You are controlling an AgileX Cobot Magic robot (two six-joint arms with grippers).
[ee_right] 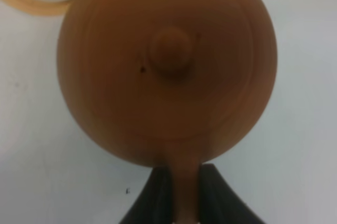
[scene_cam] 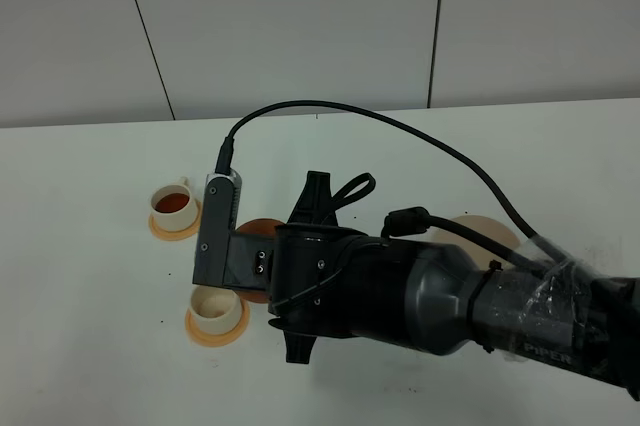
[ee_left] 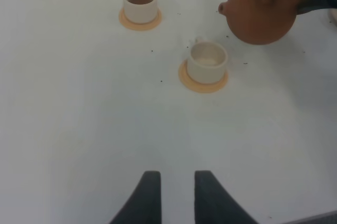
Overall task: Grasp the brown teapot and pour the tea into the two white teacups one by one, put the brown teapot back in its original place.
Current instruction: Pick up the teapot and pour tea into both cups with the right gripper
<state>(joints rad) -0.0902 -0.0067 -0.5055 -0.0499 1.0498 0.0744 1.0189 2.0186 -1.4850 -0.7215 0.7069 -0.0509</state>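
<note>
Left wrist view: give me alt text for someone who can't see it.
A brown teapot, held by its handle in the right gripper, is close beside a white teacup that looks empty, on an orange saucer. A second teacup, farther off on its own saucer, holds brown tea. The left gripper is open over the white table, holding nothing.

Only one word can be read: "PIPER" lettering [scene_cam: 548, 353], in small pale capitals on the dark casing of the right arm [scene_cam: 450, 296], at about four o'clock in the high view. It sits at six o'clock of a crinkled clear-tape wrap [scene_cam: 545, 286].
</note>
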